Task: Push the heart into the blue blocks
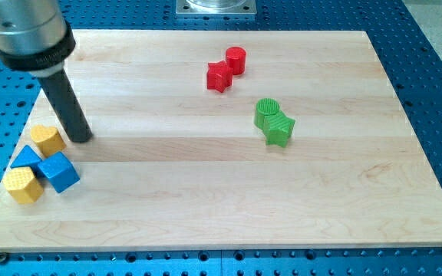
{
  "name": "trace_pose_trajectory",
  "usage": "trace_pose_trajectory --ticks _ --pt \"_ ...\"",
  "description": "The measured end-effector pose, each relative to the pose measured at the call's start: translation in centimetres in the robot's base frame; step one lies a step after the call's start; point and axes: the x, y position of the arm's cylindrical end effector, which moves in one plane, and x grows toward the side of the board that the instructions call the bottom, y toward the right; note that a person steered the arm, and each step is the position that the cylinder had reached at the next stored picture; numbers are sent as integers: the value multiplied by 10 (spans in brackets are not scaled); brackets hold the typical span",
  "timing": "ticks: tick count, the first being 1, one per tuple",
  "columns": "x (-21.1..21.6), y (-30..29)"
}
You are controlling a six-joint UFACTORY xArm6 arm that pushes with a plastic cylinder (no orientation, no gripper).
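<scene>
Camera view: one wooden board (pixel 221 199) on a blue perforated bench; arm enters at the board's top-left corner.
My tip (pixel 81 139): lower end of a plain dark rod; no hand on this rig, so nothing to spread, press together or pinch; the tip rests on the board near the left edge, just beside the upper yellow block.
Heart: two yellow blocks sit by the left edge; the upper yellow block (pixel 48 140) reads as the heart, though its outline is not sharp; it lies just above the blue triangle (pixel 27 157); touching or a hair apart, cannot tell.
Blue blocks: blue triangle and blue cube (pixel 59 172) close together near the bottom-left corner; the lower yellow block (pixel 23 185) lies against them.
Step in hand: judged as the closing stage; heart practically at the blue pair.
Next move: probably a short shove toward the bottom-left corner, tip brought round to the heart's top side first.
Others: red pair (pixel 225 69) near the top edge; green pair (pixel 273 121) right of centre; well apart from the work.
Hidden: arm's upper part cut off; shape of both yellow blocks uncertain.
</scene>
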Motion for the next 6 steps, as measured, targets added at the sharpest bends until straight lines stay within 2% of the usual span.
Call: trace_pose_trajectory --ticks 1,2,3,4,5,6 --pt "2 -48" --pt "31 -44" --pt "17 -52" --pt "-24 -5" --pt "-41 118" --pt "-76 220"
